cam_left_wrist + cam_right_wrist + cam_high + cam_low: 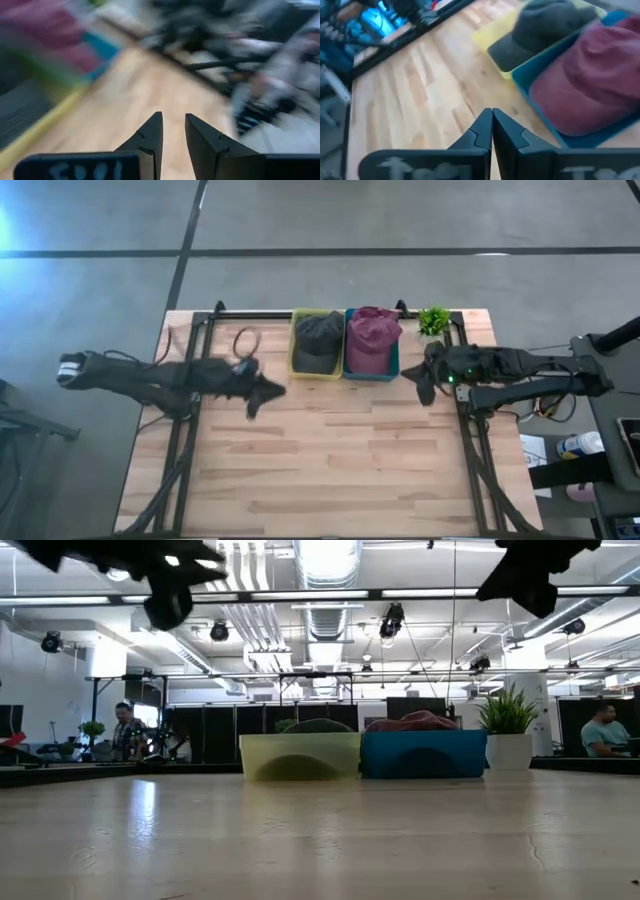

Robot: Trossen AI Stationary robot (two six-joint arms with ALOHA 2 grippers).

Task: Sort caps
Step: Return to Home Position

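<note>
The wooden table [330, 460] carries both arms above it: the left arm [150, 375] reaches in from one side and the right arm [530, 370] from the other. In the low view both hang well above the tabletop. Two bins stand touching side by side at the far edge, between the two grippers and a little beyond their tips. The yellow bin [293, 345] is nearer the left gripper [173, 116] and the teal bin [370, 376] is nearer the right gripper [492, 111]. A dark cap [318, 338] lies in the yellow bin and a maroon cap [372, 335] in the teal one, each bulging above its rim; whether other caps lie beneath them cannot be told. A small potted plant [433, 320] stands just beyond the right gripper, beside the teal bin. The left jaws are slightly apart, with a narrow gap and nothing between them. The right jaws are pressed together, holding nothing, and point toward the table in front of the bins.
</note>
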